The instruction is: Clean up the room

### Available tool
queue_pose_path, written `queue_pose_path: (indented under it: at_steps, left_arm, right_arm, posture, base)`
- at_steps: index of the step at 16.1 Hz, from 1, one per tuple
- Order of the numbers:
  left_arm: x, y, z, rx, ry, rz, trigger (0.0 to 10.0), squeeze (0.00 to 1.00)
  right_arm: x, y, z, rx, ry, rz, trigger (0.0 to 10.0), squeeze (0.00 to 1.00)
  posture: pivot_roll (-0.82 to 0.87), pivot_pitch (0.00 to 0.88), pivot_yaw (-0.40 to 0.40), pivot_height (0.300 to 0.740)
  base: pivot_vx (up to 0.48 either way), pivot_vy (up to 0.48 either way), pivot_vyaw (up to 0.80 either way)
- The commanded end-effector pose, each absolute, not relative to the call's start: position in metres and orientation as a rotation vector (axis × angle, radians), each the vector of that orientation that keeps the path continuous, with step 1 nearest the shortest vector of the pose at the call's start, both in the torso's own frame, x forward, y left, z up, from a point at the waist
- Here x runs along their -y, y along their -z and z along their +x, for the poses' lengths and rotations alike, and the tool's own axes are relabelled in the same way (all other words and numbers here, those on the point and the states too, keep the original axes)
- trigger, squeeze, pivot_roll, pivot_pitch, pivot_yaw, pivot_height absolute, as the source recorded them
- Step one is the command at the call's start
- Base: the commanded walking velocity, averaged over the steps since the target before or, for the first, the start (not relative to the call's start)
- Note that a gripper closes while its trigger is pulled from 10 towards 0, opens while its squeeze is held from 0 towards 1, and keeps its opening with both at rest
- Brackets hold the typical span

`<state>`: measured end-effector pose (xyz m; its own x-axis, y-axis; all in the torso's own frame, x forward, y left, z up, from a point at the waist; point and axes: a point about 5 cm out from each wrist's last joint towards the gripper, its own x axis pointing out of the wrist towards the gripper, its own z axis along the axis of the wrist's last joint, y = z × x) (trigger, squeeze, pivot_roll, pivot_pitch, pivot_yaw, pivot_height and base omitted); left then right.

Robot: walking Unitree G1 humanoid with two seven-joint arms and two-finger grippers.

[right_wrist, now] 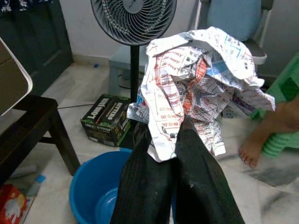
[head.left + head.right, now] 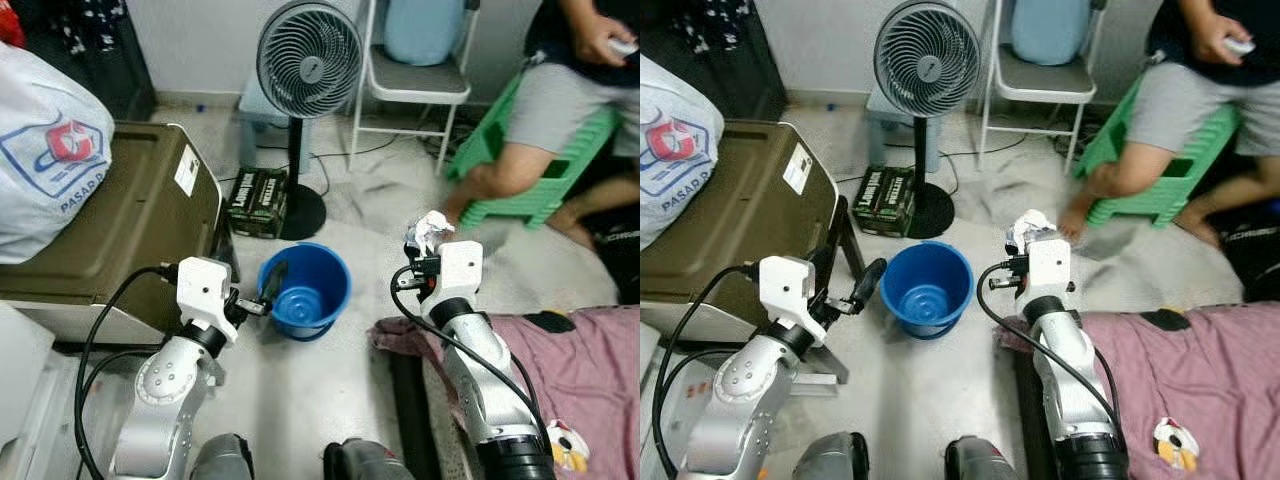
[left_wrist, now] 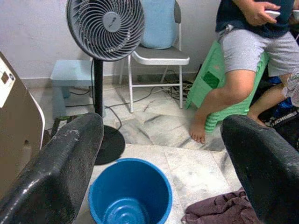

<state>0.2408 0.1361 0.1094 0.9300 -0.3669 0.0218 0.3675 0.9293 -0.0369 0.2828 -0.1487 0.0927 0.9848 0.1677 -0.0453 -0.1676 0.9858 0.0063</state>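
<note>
The right gripper is pinched tight on a crumpled printed paper, holding it up right of centre in the left eye view, to the right of the blue bucket on the floor and above a maroon cloth. The left gripper hangs with its fingers spread wide and nothing between them, just left of the bucket's rim. A standing fan rises behind the bucket at top centre, and a person sits on a green stool at upper right.

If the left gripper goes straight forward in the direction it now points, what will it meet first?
Probably the fan or the chair beyond the blue bucket: the open left gripper points almost level over the bucket's rim, and the bucket lies low between the fingers. Which of the two comes first is unclear.
</note>
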Motion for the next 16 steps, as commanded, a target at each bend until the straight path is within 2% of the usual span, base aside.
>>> queue_pose_path:
  at_steps: [1,5,7,9,16]
  left_arm:
    - [-0.1358,-0.111,0.239,0.021,0.386,-0.04,10.0,0.0]
    - [-0.1328,-0.1129,0.2387,0.03,0.409,-0.056,10.0,0.0]
    - [-0.1328,-0.1133,0.2378,0.031,0.41,-0.056,10.0,0.0]
    - [-0.1325,-0.1134,0.2377,0.032,0.411,-0.058,10.0,0.0]
    - [-0.1301,-0.1139,0.2382,0.036,0.42,-0.063,10.0,0.0]
  right_arm:
    - [0.15,-0.0963,0.2835,-0.036,-0.158,0.0,10.0,0.0]
    - [0.1507,-0.0942,0.2834,-0.048,-0.153,0.007,10.0,0.0]
    - [0.1505,-0.0945,0.2827,-0.045,-0.154,0.006,10.0,0.0]
    - [0.1502,-0.0944,0.2831,-0.044,-0.157,0.004,10.0,0.0]
    - [0.1502,-0.0947,0.2835,-0.041,-0.161,-0.014,10.0,0.0]
  posture:
    - [0.0,0.121,-0.074,0.74]
    - [0.0,0.122,-0.074,0.74]
    - [0.0,0.126,-0.074,0.74]
    - [0.0,0.126,-0.074,0.74]
    - [-0.01,0.128,-0.077,0.74]
  base:
    - [0.0,0.0,0.0]
    - [0.0,0.0,0.0]
    - [0.0,0.0,-0.59]
    - [0.0,0.0,0.0]
    - [0.273,0.0,0.0]
